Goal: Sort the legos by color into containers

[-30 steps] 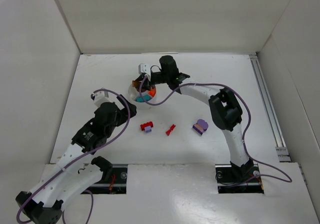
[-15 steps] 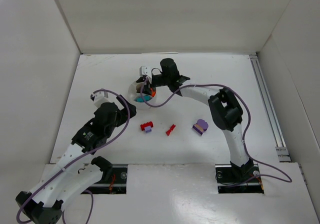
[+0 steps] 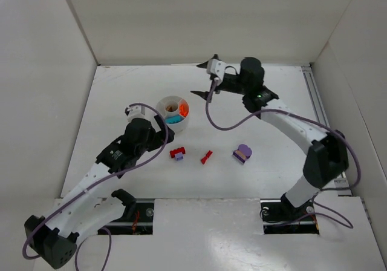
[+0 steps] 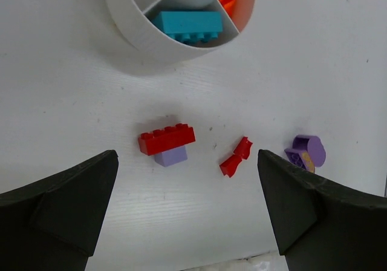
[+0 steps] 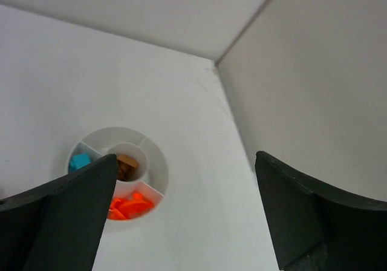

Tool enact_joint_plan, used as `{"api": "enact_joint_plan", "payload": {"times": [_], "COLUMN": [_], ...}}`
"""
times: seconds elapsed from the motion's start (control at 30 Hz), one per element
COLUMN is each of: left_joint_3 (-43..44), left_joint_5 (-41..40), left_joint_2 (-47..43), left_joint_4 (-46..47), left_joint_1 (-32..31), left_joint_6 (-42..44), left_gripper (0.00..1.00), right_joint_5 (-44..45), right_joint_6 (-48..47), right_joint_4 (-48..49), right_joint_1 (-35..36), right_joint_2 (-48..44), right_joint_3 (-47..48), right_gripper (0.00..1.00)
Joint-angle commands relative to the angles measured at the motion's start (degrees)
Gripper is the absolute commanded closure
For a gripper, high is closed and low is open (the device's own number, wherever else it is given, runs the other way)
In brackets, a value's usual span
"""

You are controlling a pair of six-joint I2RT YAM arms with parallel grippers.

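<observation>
- Left gripper [image 3: 162,133] hangs over the loose legos, jaws spread wide, holding nothing; right gripper [image 3: 196,78] is raised near the back wall, jaws fully apart, also holding nothing
- One white dish [image 3: 160,111] sits left of centre on the table [image 3: 121,89]; the left wrist view cuts off its far half
- In the dish: one teal brick [image 4: 187,24]; orange pieces [image 5: 128,205], number unclear; something brownish [image 5: 126,164] in the centre cup, hard to make out
- Loose in front of the dish: one red brick [image 4: 167,138] stacked on a lilac brick [image 4: 171,156]; one small red piece [image 4: 236,156]; one purple-and-tan piece [image 4: 307,151], partly behind a finger
</observation>
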Motion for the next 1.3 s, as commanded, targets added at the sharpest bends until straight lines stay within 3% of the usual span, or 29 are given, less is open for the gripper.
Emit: {"api": "enact_joint_plan", "payload": {"times": [0.0,0.13,0.17,0.3,0.47,0.6,0.97,1.27], "left_joint_3": [2.3,5.7,6.8,10.2,13.2,13.8,15.4,14.0], "left_joint_5": [6.6,2.5,0.9,-3.9,-2.1,-3.1,-3.4,-1.3], "left_joint_2": [4.5,11.3,13.0,22.1,34.4,40.3,52.3,55.2], "left_joint_4": [5.3,7.8,7.8,11.4,15.0,17.8,19.9,19.9], "left_joint_1": [-1.8,-10.1,-15.1,-23.7,-25.2,-27.4,-27.4,-27.4], "left_joint_6": [4.4,6.3,6.3,12.5,18.7,21.4,25.0,23.2], "left_gripper": [0.01,0.01,0.01,0.04,0.26,0.33,0.44,0.74], "right_joint_5": [5.4,10.6,11.6,15.2,17.4,21.9,25.1,27.9], "right_joint_6": [2.9,5.4,5.9,6.5,3.5,2.0,2.0,2.0], "right_joint_4": [2.2,-1.7,-5.8,-14.3,-23.8,-29.9,-31.9,-32.9], "right_joint_1": [-4.6,-12.3,-14.0,-23.3,-29.5,-30.1,-30.6,-30.6], "right_joint_2": [-9.6,-21.8,-24.0,-34.4,-42.3,-43.7,-48.0,-50.1], "right_joint_3": [-10.4,-23.2,-25.2,-33.3,-35.7,-34.5,-35.2,-35.2], "right_gripper": [0.00,0.00,0.00,0.00,0.00,0.00,0.00,0.00]}}
